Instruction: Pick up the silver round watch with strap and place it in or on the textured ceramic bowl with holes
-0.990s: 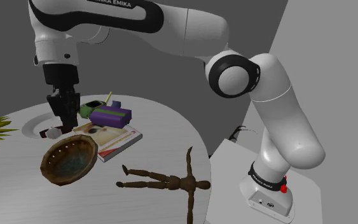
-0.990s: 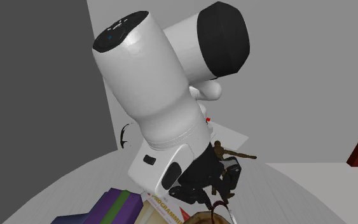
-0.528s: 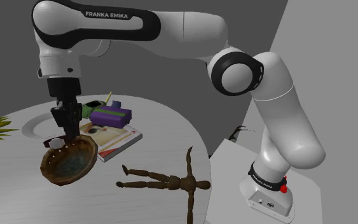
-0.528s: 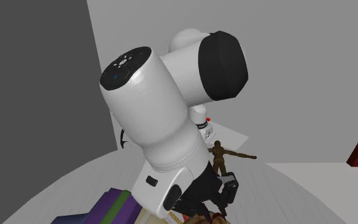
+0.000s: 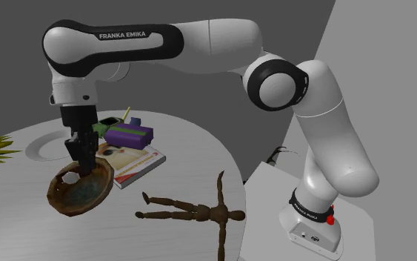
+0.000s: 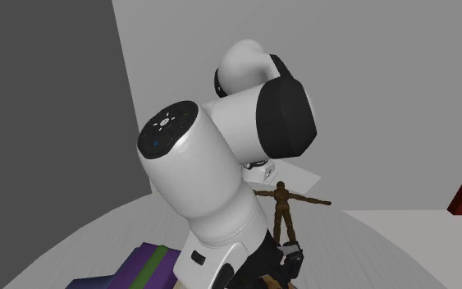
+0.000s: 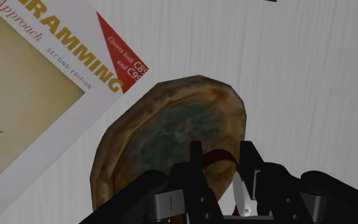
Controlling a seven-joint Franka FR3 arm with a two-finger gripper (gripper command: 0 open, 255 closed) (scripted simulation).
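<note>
Black jaws clamping a dark-red-strapped watch [image 7: 221,156], hanging over the brown, teal-lined ceramic bowl [image 5: 88,194] — lower left of the shoulder view — sitting on a pale round bench [image 5: 192,152].

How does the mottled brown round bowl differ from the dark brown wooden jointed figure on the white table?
The mottled brown bowl is round and hollow, its inside greenish; the dark wooden figure is thin and limbed, evenly dark. The bowl lies under the black gripper; the figure lies flat, arms spread, apart from it, toward the stand. Both are brown and rest on the white table.
</note>
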